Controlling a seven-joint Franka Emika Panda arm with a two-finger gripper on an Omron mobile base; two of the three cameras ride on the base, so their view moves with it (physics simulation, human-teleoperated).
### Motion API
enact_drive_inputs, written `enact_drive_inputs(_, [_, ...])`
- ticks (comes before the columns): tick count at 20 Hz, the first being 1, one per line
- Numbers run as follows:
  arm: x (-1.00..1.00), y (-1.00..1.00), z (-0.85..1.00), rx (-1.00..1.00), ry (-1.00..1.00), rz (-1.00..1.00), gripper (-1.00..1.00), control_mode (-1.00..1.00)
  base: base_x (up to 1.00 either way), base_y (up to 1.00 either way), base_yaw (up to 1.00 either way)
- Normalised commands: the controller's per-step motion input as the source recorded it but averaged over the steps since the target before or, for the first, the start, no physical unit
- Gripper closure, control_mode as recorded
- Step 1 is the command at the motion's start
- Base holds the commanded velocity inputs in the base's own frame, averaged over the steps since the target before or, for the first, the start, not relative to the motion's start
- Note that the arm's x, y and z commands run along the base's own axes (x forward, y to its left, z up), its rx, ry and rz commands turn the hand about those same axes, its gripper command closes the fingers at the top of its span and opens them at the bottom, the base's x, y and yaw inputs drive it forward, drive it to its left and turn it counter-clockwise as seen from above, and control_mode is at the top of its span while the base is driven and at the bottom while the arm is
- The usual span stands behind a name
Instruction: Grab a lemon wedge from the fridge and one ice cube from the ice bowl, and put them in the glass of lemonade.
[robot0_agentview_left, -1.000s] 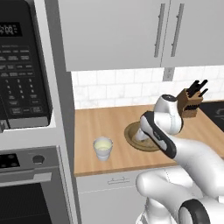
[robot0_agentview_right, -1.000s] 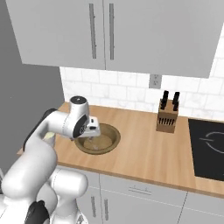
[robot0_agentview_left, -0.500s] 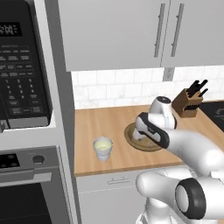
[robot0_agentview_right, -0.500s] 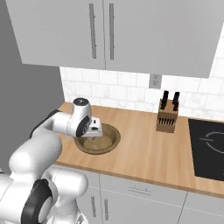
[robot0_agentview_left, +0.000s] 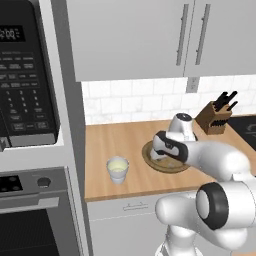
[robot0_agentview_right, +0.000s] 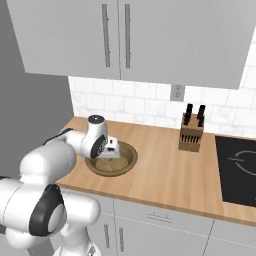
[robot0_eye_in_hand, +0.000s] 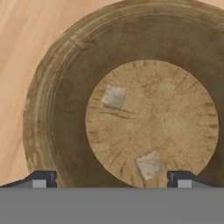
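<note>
A wooden counter (robot0_agentview_left: 110, 145) is running along a white tiled wall under grey upper cabinets (robot0_agentview_right: 150, 35), with a black microwave (robot0_agentview_left: 25, 75) and oven (robot0_agentview_left: 35, 220) column standing at its left end. A knife block (robot0_agentview_right: 190, 134) is sitting near the wall, and a black cooktop (robot0_agentview_right: 240, 167) is lying at the right. The glass (robot0_agentview_left: 118, 169) is standing near the counter's front edge, holding pale drink, just left of the bowl (robot0_agentview_right: 126, 162) and apart from it. The bowl is resting on the counter, and two pale ice cubes (robot0_eye_in_hand: 114, 96) are lying apart on its flat floor. The gripper (robot0_eye_in_hand: 109, 178) is hanging over the bowl with its fingers spread wide, gripping nothing; both cubes are sitting below the fingertips (robot0_eye_in_hand: 43, 178).
</note>
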Motion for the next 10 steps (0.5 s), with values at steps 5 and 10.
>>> enact_drive_inputs(5, [0.13,-0.13,-0.19,0.00,0.00,-0.04,-1.00,-1.00,0.00,0.00,0.00])
enact_drive_inputs(10, [0.14,-0.04,-0.17,0.00,0.00,-0.04,-1.00,-1.00,0.00,0.00,0.00])
